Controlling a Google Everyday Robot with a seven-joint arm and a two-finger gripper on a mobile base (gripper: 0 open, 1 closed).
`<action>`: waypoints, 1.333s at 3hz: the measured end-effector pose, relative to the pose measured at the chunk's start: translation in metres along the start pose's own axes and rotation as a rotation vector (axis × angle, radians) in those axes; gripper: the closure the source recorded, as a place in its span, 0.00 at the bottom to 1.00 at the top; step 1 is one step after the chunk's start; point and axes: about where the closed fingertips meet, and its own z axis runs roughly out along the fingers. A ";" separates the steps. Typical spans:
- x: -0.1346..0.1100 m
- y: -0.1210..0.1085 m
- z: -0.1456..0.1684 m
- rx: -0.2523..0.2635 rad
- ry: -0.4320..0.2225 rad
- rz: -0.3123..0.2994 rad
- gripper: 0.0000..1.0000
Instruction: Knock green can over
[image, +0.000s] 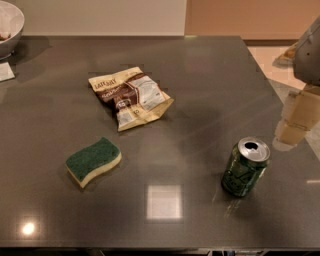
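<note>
Far left, a white bowl (9, 31) sits at the back corner of the dark grey table (210, 80), with a white card (6, 71) just in front of it. Moving across: a green-and-yellow sponge (93, 161) lies flat, and a brown-and-cream snack bag (131, 97) lies behind it. Now the green can (245, 167), upright near the front right, pull-tab top showing. At the right edge hangs the gripper (292, 127), near the can but apart from it, holding nothing. Whether it's spread or closed, can't tell.

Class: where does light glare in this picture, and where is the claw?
Camera view: a square glare on the table left of the can; a small bright spot near the front left corner; the can's top shines; the claw hangs at the right edge, beyond the can.
</note>
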 end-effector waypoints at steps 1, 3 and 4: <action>0.000 0.000 0.000 0.000 0.000 0.000 0.00; -0.002 -0.002 0.003 -0.003 -0.029 -0.004 0.00; 0.000 0.006 0.008 -0.020 -0.076 -0.013 0.00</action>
